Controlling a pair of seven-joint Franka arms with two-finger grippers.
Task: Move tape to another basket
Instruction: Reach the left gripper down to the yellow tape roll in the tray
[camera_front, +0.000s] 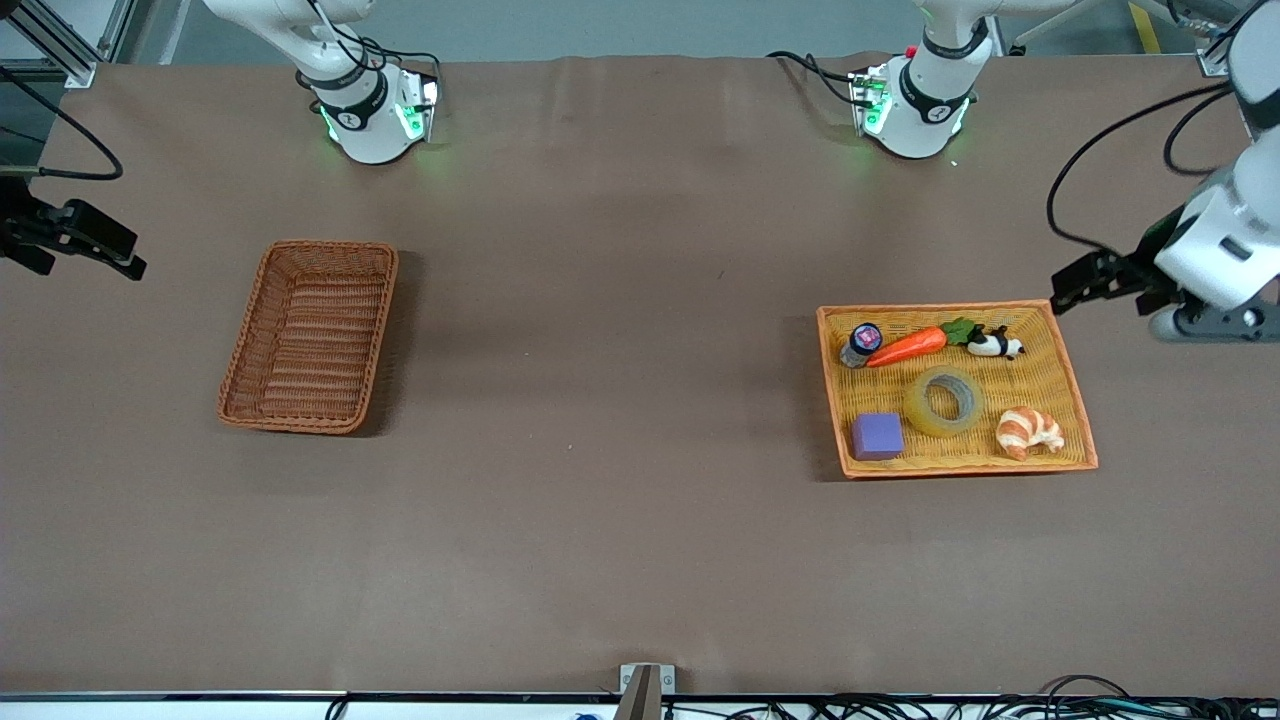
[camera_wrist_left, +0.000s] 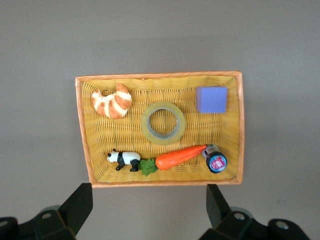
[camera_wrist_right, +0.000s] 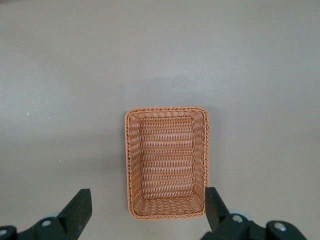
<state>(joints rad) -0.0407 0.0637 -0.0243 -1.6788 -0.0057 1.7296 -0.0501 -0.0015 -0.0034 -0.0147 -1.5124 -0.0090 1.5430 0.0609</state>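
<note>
The tape lies flat in the orange-yellow tray basket toward the left arm's end of the brown table, its wide hole facing up. Taking the tape as the mark: a purple block sits just beside it toward the right arm's end and slightly nearer the front camera; a croissant sits just beside it toward the left arm's end; a toy carrot, a small panda figure and a little round-capped bottle lie farther from the front camera than the tape, along the tray's rim. Nothing touches the tape.

The darker reddish-brown basket stands well apart from the tape, toward the right arm's end of the table.

The left gripper hangs in the air just off the tray basket's corner at the left arm's end, its fingers spread wide apart. The right gripper waits over the table's edge at the right arm's end, well apart from the tape, its fingers likewise wide apart.
</note>
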